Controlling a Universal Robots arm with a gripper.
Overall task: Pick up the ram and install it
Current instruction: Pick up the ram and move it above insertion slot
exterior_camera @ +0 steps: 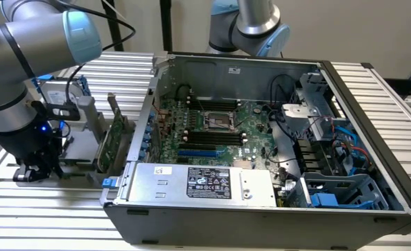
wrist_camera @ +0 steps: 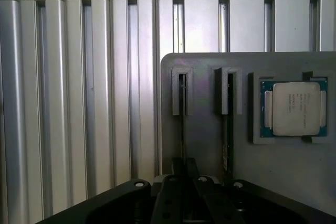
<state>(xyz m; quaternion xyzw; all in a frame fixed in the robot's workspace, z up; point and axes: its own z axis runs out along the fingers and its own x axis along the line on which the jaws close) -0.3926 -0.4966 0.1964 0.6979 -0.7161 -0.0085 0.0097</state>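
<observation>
In the wrist view a grey holder block (wrist_camera: 210, 150) carries two narrow upright slots. A thin dark stick seen edge-on, the ram (wrist_camera: 182, 129), stands in one slot, and a second like it (wrist_camera: 229, 135) stands in the neighbouring slot. My gripper (wrist_camera: 182, 174) is closed on the first stick, in line with it. In the exterior view my gripper (exterior_camera: 36, 171) hangs down over the holder at that view's left, outside the open computer case (exterior_camera: 261, 209). The motherboard's black memory slots (exterior_camera: 209, 137) lie inside the case.
A square silver processor (wrist_camera: 294, 108) sits in a recess of the holder beside the slots. A tall green expansion card (exterior_camera: 115, 138) stands upright between my arm and the case wall. A second arm's joints show behind the case. The table is ribbed aluminium (wrist_camera: 79, 103).
</observation>
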